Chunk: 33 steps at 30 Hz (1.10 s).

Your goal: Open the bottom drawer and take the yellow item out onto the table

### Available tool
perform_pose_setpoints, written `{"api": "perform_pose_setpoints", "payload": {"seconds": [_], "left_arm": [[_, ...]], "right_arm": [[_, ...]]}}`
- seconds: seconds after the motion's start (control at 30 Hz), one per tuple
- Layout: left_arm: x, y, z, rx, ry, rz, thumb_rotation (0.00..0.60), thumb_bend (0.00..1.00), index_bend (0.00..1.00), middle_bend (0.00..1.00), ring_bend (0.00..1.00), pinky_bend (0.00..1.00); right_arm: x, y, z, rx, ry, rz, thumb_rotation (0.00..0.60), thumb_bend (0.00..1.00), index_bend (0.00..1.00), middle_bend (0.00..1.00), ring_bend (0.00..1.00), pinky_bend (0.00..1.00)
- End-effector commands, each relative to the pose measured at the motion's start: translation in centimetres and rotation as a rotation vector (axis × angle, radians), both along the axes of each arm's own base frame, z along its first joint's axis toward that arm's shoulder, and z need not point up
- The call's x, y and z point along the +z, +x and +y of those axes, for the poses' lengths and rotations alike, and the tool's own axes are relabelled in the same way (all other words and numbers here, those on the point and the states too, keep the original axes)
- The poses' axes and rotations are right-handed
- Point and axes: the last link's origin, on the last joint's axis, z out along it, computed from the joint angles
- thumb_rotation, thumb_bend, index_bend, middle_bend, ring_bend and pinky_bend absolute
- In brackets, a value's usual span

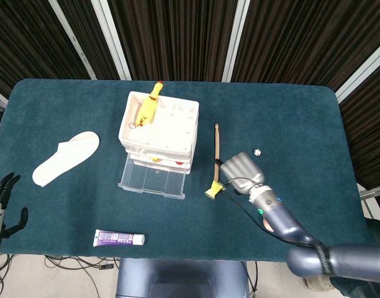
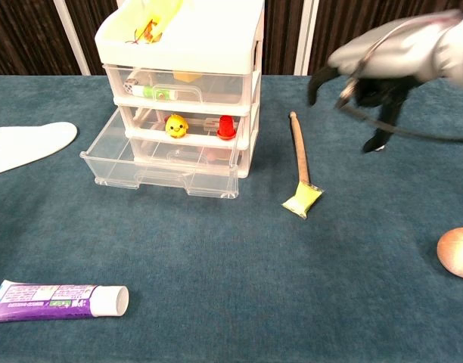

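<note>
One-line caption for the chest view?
Yellow packet lies on the table beside the open bottom drawer; right hand raised, empty.

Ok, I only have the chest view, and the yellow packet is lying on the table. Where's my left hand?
Observer: The left hand is above the table's left end, fingers apart, holding nothing.
Operator: Anything hidden behind the right hand?
Observer: A small white ball lies on the cloth just beyond it.
Operator: What's on top of the drawers?
Observer: A rubber chicken, head pointing at the far edge.
</note>
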Motion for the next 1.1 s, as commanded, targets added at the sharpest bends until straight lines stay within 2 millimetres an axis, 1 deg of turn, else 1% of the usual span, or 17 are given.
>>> {"api": "perform_pose_setpoints", "payload": {"seconds": [0.03,0.1,0.17,0.2,0.27,0.37,0.47,0.5,0.63,0.73,0.9,1.1], "left_arm": [[0.0,0.0,0.0,0.0,0.002,0.0,0.6,0.51,0.02,0.0,0.0,0.0],[0.0,0.1,0.0,-0.001,0.006,0.0,0.6,0.51,0.02,0.0,0.0,0.0],[0.0,0.1,0.0,-0.005,0.009,0.001,0.6,0.51,0.02,0.0,0.0,0.0],[0.0,0.1,0.0,-0.008,0.009,0.004,0.6,0.51,0.02,0.0,0.0,0.0],[0.0,0.2,0.0,-0.009,0.011,0.006,0.6,0.51,0.02,0.0,0.0,0.0],[0.0,0.2,0.0,-0.01,0.018,0.008,0.6,0.51,0.02,0.0,0.0,0.0],[0.1,0.2,0.0,-0.012,0.026,0.011,0.6,0.51,0.02,0.0,0.0,0.0],[0.1,0.2,0.0,-0.014,0.027,0.012,0.6,0.51,0.02,0.0,0.0,0.0],[0.1,0.2,0.0,-0.025,0.03,0.025,0.6,0.51,0.02,0.0,0.0,0.0],[0.1,0.3,0.0,-0.034,0.038,0.027,0.6,0.51,0.02,0.0,0.0,0.0],[0.5,0.4,0.0,-0.059,0.065,0.035,0.6,0.51,0.02,0.0,0.0,0.0],[0.6,0.5,0.0,-0.08,0.064,0.054,0.6,0.51,0.02,0.0,0.0,0.0]], "right_arm": [[4.7,-2.9,2.4,-0.117,-0.1,-0.089,0.6,0.13,0.22,0.65,0.67,0.62],[5.9,-4.1,3.3,-0.14,-0.157,-0.111,0.6,0.14,0.21,0.55,0.59,0.54],[7.0,-5.7,4.6,-0.159,-0.219,-0.128,0.6,0.14,0.18,0.42,0.49,0.45],[7.3,-6.6,5.3,-0.174,-0.24,-0.135,0.6,0.14,0.18,0.41,0.48,0.44],[7.8,-8.1,6.7,-0.201,-0.261,-0.157,0.6,0.14,0.15,0.3,0.38,0.38],[8.3,-10.0,8.6,-0.202,-0.305,-0.177,0.6,0.14,0.13,0.21,0.31,0.33],[8.2,-11.8,10.9,-0.179,-0.367,-0.194,0.6,0.13,0.11,0.17,0.26,0.28],[8.1,-12.1,11.4,-0.173,-0.381,-0.199,0.6,0.12,0.1,0.16,0.25,0.27],[7.4,-13.8,13.7,-0.119,-0.457,-0.186,0.6,0.1,0.1,0.15,0.24,0.25],[6.7,-14.8,14.8,-0.093,-0.474,-0.155,0.6,0.1,0.1,0.15,0.23,0.24],[5.7,-16.3,16.1,-0.105,-0.488,-0.116,0.6,0.1,0.1,0.14,0.22,0.24],[5.3,-17.1,16.6,-0.117,-0.496,-0.114,0.6,0.1,0.1,0.13,0.22,0.24]]}}
